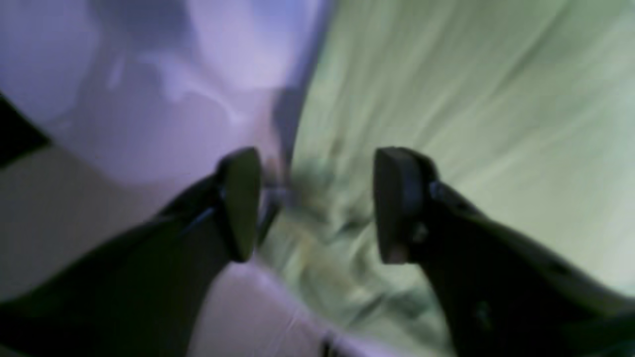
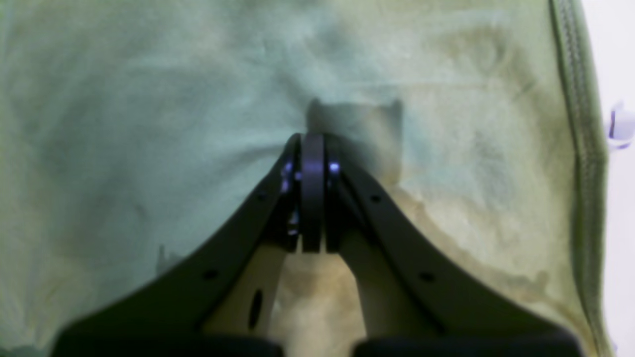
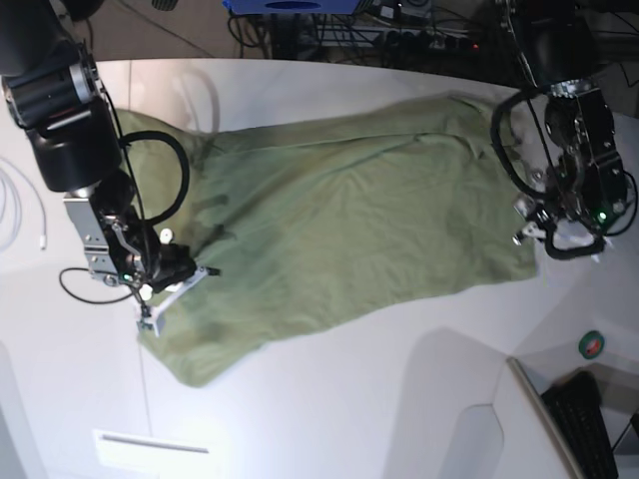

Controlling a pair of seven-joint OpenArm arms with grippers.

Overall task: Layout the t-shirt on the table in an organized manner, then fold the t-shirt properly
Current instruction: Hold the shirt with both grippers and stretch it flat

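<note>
I'm seeing the right end effector (image 2: 312,148) pressing clenched onto the t-shirt (image 3: 349,220); the left end effector (image 1: 317,203) is gaping, seemingly straddling its edge on the bench (image 3: 329,399).

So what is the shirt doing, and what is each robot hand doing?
t-shirt: spread out on the table, wrinkled, not folded.
left gripper: jaws apart, over the shirt's edge.
right gripper: shut, pressing on the cloth.
</note>
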